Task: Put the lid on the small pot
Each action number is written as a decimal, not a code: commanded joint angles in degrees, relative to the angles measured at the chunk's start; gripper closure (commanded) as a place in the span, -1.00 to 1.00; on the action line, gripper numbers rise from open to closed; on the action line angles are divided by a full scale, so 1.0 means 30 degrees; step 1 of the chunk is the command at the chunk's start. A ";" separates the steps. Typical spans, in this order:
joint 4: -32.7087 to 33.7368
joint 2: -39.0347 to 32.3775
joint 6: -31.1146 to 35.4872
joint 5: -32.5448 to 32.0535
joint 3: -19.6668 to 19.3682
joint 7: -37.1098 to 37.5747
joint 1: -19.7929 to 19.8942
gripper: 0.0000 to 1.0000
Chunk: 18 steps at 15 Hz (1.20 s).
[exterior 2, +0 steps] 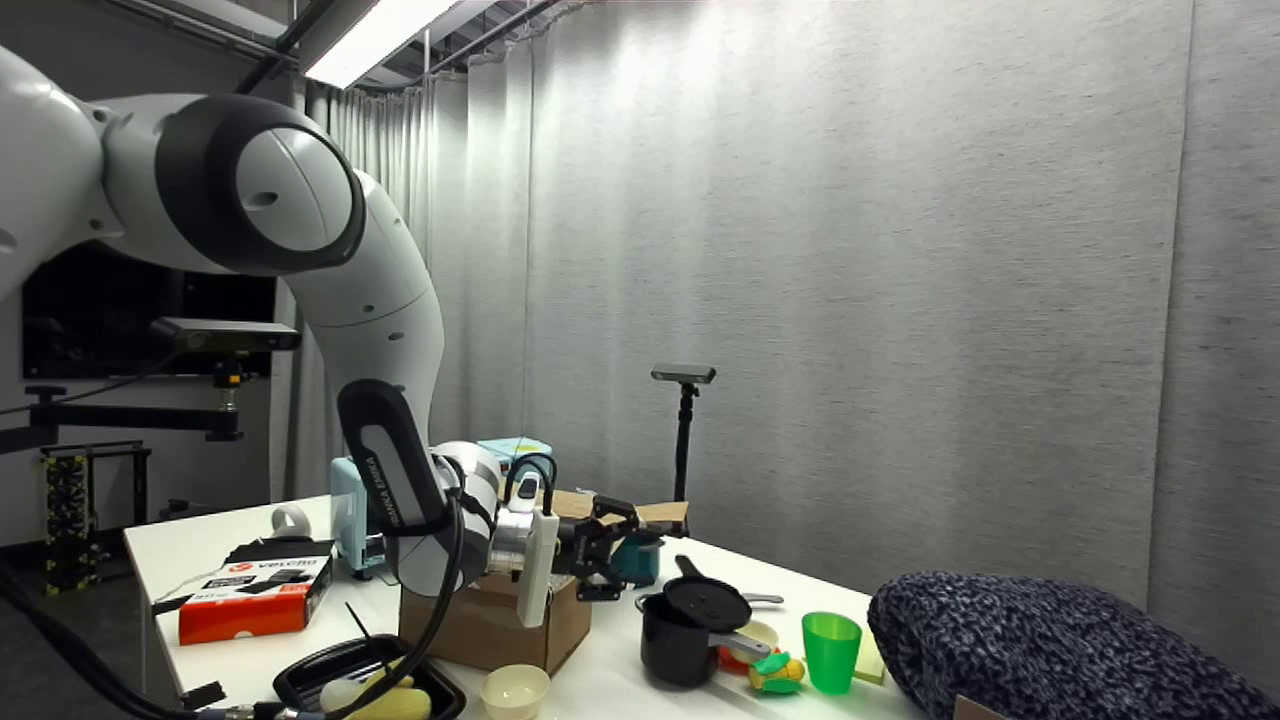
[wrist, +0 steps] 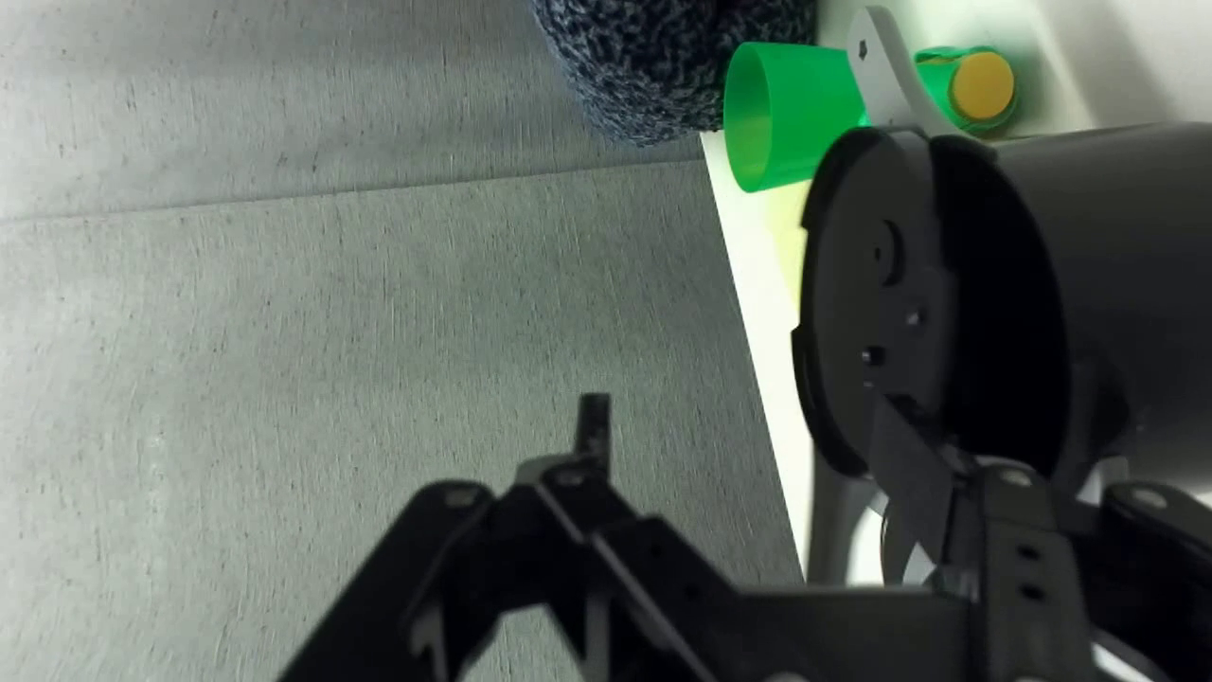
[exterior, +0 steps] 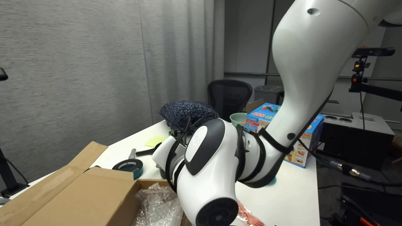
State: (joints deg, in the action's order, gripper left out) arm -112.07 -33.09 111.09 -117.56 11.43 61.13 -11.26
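Observation:
The small black pot [exterior 2: 672, 655] stands upright on the table with its grey handle toward the green cup. A black disc with a black handle, which looks like the lid [exterior 2: 707, 603], appears to lie across part of the pot's mouth. In the wrist view, the pot [wrist: 1136, 218] is at the right and the disc [wrist: 852, 303] leaves a dark part of its opening showing. My gripper [exterior 2: 615, 553] is open beside and above the pot. In the wrist view, the gripper [wrist: 753, 440] has its fingers apart and one fingertip overlaps the disc; contact is unclear.
An open cardboard box [exterior: 84, 197] with bubble wrap [exterior: 158, 205] stands by the arm. A green cup [exterior 2: 831, 655], toy vegetable [exterior 2: 776, 672] and dark cushion [exterior 2: 1000, 640] are beyond the pot. A cream bowl [exterior 2: 515, 692] and black tray [exterior 2: 292, 684] are in front. A pan [exterior: 128, 166] lies behind.

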 commanded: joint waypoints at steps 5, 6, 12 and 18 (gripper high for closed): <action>0.0191 -0.0057 -0.0283 -0.0150 0.0147 -0.0110 -0.0009 -1.00; 0.0190 -0.0041 -0.0231 -0.0101 0.0173 -0.0081 0.0011 -1.00; 0.0331 0.1051 0.3474 0.1504 0.1069 0.1376 0.0933 -1.00; 0.1267 0.2263 0.9041 0.4558 0.0900 0.1294 0.1814 -1.00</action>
State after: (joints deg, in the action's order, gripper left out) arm -109.19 -28.10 131.35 -108.22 14.01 66.23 -8.17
